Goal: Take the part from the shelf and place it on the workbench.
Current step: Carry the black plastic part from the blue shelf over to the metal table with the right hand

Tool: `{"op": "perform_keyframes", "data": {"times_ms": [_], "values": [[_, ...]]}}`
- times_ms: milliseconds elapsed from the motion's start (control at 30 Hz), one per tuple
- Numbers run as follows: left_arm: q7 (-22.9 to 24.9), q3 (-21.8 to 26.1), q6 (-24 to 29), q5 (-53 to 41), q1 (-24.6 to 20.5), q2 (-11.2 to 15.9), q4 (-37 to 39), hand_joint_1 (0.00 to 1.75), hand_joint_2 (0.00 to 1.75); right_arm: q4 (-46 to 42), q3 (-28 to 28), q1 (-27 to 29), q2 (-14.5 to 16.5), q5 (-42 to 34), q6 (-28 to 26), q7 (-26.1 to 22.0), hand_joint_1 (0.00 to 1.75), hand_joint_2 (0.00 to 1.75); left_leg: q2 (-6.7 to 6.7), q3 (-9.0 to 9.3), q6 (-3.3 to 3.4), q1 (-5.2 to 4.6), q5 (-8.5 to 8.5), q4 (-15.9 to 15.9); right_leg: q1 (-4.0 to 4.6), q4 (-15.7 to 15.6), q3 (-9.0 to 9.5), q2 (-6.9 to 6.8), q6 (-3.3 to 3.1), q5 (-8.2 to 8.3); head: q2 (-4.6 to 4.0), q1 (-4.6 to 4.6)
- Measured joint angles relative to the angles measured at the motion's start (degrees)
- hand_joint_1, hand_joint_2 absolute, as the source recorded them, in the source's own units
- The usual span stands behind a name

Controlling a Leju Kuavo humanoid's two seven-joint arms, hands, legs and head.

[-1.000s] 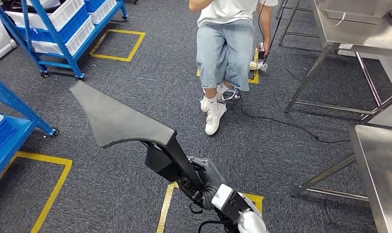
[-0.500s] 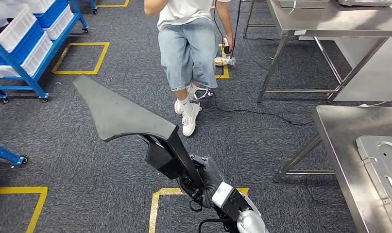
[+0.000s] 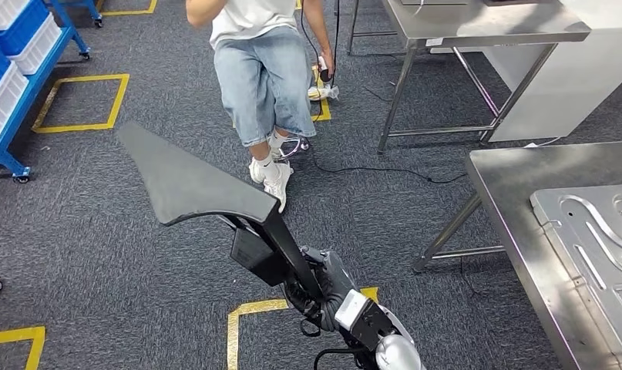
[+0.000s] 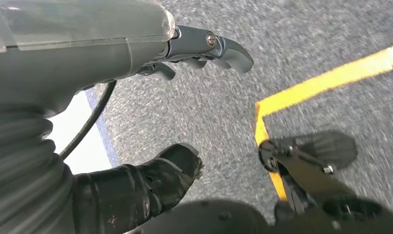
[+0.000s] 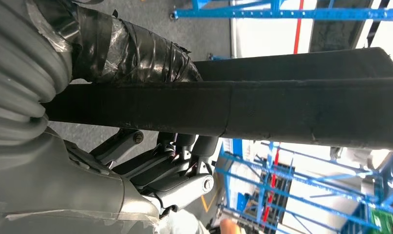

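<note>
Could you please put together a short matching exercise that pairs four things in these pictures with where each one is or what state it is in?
Things:
1. dark part
2. right hand
3. left hand
4. embossed metal sheet

Places or states:
A. lying on the steel workbench
B. holding nothing, fingers apart above the carpet
C. carried in the air above the carpet
D. gripping the part's black stem

Pairs: 1-C, 2-D, 3-B, 4-A

No legible text (none anywhere)
</note>
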Motion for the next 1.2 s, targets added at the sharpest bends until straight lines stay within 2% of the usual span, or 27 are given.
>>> {"op": "perform_keyframes", "data": {"times_ms": [33,67,100,133,167,233,267,300,333,367,400,433,500,567,633,667,733,800,833,867,900,933,967,1033,1100,1167,1200], "values": [[0.0,0.0,0.0,0.0,0.0,0.0,0.0,0.0,1.75,0.0,0.0,-0.1,0.0,0.0,0.1,0.0,1.69,1.75,0.39,0.17,-0.3,-0.12,-0.15,0.0,0.3,-2.4,1.2,-0.98,-0.32,0.57,0.0,-0.02],[0.0,0.1,0.0,0.0,0.0,0.0,0.0,0.0,1.75,0.0,0.0,-0.2,0.0,0.0,0.2,0.0,1.69,1.75,0.88,0.3,-0.64,-0.26,-0.3,0.0,0.63,-3.5,1.64,-1.51,-0.59,0.5,0.0,-0.03],[0.0,0.1,0.0,0.0,-0.1,0.0,0.0,0.0,1.75,0.0,0.0,-0.2,0.0,0.0,0.3,0.0,1.69,1.75,1.46,0.46,-0.97,-0.37,-0.4,-0.1,0.84,-3.7,1.62,-1.11,-0.83,0.4,0.0,-0.05],[0.0,0.1,0.0,0.0,-0.2,0.0,0.0,0.0,1.75,0.0,0.0,-0.2,0.0,0.0,0.4,0.1,1.69,1.75,1.99,0.6,-1.29,-0.36,-0.57,-0.2,0.65,-3.8,1.67,-0.39,-1.13,0.52,0.0,-0.07],[0.0,0.1,0.0,0.0,-0.2,0.0,0.0,0.0,1.75,0.0,0.0,-0.2,0.0,0.0,0.4,0.1,1.69,1.75,1.75,0.71,-1.6,-0.28,-0.97,0.1,0.51,-4.1,1.83,0.27,-1.42,0.63,0.0,-0.06],[0.0,0.1,0.0,0.0,-0.2,0.1,0.0,0.0,1.75,0.0,0.0,-0.4,0.1,0.1,0.6,0.1,1.69,1.75,-0.6,-0.49,-2.06,-0.06,-3.11,3.3,0.06,-4.6,2.22,1.48,-2.07,0.9,0.0,-0.1],[0.0,0.1,0.0,0.0,-0.2,0.1,0.0,0.0,1.75,0.0,0.0,-0.4,0.2,0.1,0.6,0.1,1.69,1.75,-2.16,-1.92,-2.18,0.03,-4.74,6.4,0.05,-4.7,2.29,2.05,-2.27,0.93,0.0,-0.13],[0.0,0.1,0.0,0.0,-0.1,0.1,0.0,0.0,1.75,0.1,0.0,-0.5,0.3,0.1,0.7,0.2,1.69,1.75,-3.08,-3.8,-2.24,0.04,-6.32,10.1,0.05,-4.7,2.3,2.7,-2.45,0.91,0.0,-0.15],[0.0,0.1,-0.1,0.0,0.0,0.1,0.0,0.0,1.75,0.1,0.0,-0.5,0.3,0.1,0.7,0.2,1.69,1.75,-3.48,-5.52,-2.29,0.04,-7.24,13.2,0.09,-4.6,2.33,3.45,-2.57,0.89,0.0,-0.16],[0.0,0.1,-0.1,0.0,0.1,0.1,0.0,0.0,1.75,0.3,0.0,-0.5,0.3,0.1,0.8,0.2,1.69,1.75,-3.63,-6.55,-2.3,0.03,-7.11,14.7,0.13,-4.6,2.38,4.25,-2.6,0.86,0.0,-0.16],[0.0,0.1,-0.1,0.0,0.1,0.1,0.0,0.0,1.75,0.4,0.0,-0.4,0.3,0.1,0.8,0.2,1.69,1.75,-3.73,-6.68,-2.27,0.03,-5.92,14.3,0.15,-4.5,2.43,5.08,-2.6,0.81,0.0,-0.16],[0.0,0.1,-0.1,0.0,0.2,0.1,0.0,0.0,1.75,0.5,0.0,-0.4,0.3,0.1,0.8,0.3,1.69,1.75,-4.02,-5.85,-2.19,0.05,-3.84,11.7,0.14,-4.3,2.49,5.88,-2.52,0.74,0.0,-0.16],[0.0,0.2,-0.1,0.0,0.2,0.2,0.0,0.0,1.75,0.5,0.0,-0.5,0.3,0.1,0.8,0.3,1.69,1.75,-6.01,-3.21,-1.83,0.14,-0.13,4.7,0.18,-3.8,2.32,7.16,-2.15,0.44,0.0,-0.15],[0.0,0.2,-0.1,0.0,0.1,0.3,0.0,0.0,1.75,0.5,0.0,-0.5,0.3,0.2,0.8,0.3,1.69,1.75,-7.74,-1.74,-1.4,0.13,0.85,1.1,0.12,-3.3,1.83,8.21,-1.56,0.3,0.0,-0.12],[0.1,0.2,0.0,0.0,0.0,0.2,0.0,0.0,1.75,0.5,0.0,-0.6,0.3,0.2,0.8,0.3,1.69,1.75,-7.3,-1.44,-0.95,0.09,0.74,0.7,0.0,-3.4,1.53,9.23,-0.91,0.48,0.0,-0.13],[0.1,0.2,0.0,0.0,0.0,0.2,0.0,0.0,1.75,0.5,0.0,-0.6,0.3,0.2,0.8,0.3,1.69,1.75,-6.68,-1.26,-0.63,0.18,0.87,0.4,0.01,-3.4,1.51,9.22,-0.6,0.41,0.0,-0.13],[0.1,0.2,0.0,0.0,0.0,0.2,0.0,0.0,1.75,0.5,0.0,-0.6,0.3,0.2,0.8,0.3,1.69,1.75,-5.41,-0.89,0.13,0.44,1.1,-0.2,0.21,-1.0,0.39,7.2,0.01,-1.19,0.0,0.12],[0.2,0.2,0.0,0.0,0.0,0.2,0.0,0.0,1.75,0.5,0.0,-0.7,0.3,0.2,0.8,0.3,1.69,1.75,-4.16,-0.75,0.57,0.32,1.06,-0.3,0.11,5.8,-2.96,4.29,0.55,-4.54,0.0,0.37],[0.2,0.2,0.0,0.0,0.1,0.2,0.0,0.0,1.75,0.5,0.0,-0.7,0.3,0.2,0.8,0.3,1.69,1.75,-3.48,-0.74,0.64,0.23,0.99,-0.3,-0.04,9.4,-4.83,3.58,0.76,-5.77,0.0,0.37],[0.2,0.2,0.0,0.0,0.1,0.2,0.0,0.0,1.75,0.6,0.0,-0.6,0.3,0.2,0.8,0.3,1.69,1.75,-2.8,-0.69,0.67,0.18,0.91,-0.3,-0.18,11.7,-6.05,3.23,0.89,-6.12,0.0,0.38],[0.2,0.2,0.0,0.0,0.1,0.2,0.0,0.0,1.75,0.7,0.0,-0.6,0.3,0.2,0.8,0.3,1.69,1.75,-2.13,-0.6,0.66,0.16,0.81,-0.3,-0.29,11.7,-6.2,3.04,0.94,-5.35,0.0,0.37],[0.2,0.2,0.0,0.0,0.1,0.2,0.0,0.0,1.75,0.7,0.0,-0.6,0.3,0.2,0.8,0.3,1.69,1.75,-1.52,-0.45,0.59,0.16,0.69,-0.3,-0.35,9.4,-5.12,2.76,0.89,-3.64,0.0,0.38],[0.2,0.2,0.0,0.0,0.0,0.2,0.0,0.0,1.75,0.8,0.0,-0.6,0.3,0.2,0.8,0.3,1.69,1.75,-0.97,-0.22,0.47,0.15,0.55,-0.3,-0.35,5.6,-3.13,2.15,0.71,-1.58,0.0,0.38],[0.2,0.2,0.0,0.0,0.0,0.1,0.0,0.0,1.75,0.8,0.0,-0.7,0.3,0.2,0.8,0.3,1.69,1.75,-0.01,0.21,-0.04,-0.06,0.15,-0.3,0.18,-1.6,0.56,-0.03,-0.02,0.75,0.0,0.37],[0.2,0.2,0.0,0.0,0.0,0.1,0.0,0.0,1.75,0.8,0.0,-0.8,0.3,0.2,0.8,0.3,1.69,1.75,0.9,0.53,-0.7,-0.28,-0.2,-0.3,0.76,-3.9,1.57,-0.81,-0.74,0.69,0.0,0.37],[0.2,0.2,0.0,0.0,-0.2,0.1,0.0,0.0,1.75,0.8,0.0,-0.7,0.3,0.2,0.8,0.3,1.69,1.75,1.69,0.91,-1.32,-0.23,-0.55,-0.3,0.61,-4.2,1.65,0.5,-1.31,0.83,0.0,0.35],[0.2,0.2,0.0,0.0,-0.2,0.1,0.0,0.0,1.75,0.8,0.0,-0.8,0.3,0.2,0.8,0.3,1.69,1.75,1.22,0.86,-1.59,-0.15,-1.13,0.2,0.42,-4.5,1.86,1.12,-1.64,0.96,0.0,0.33]]}}
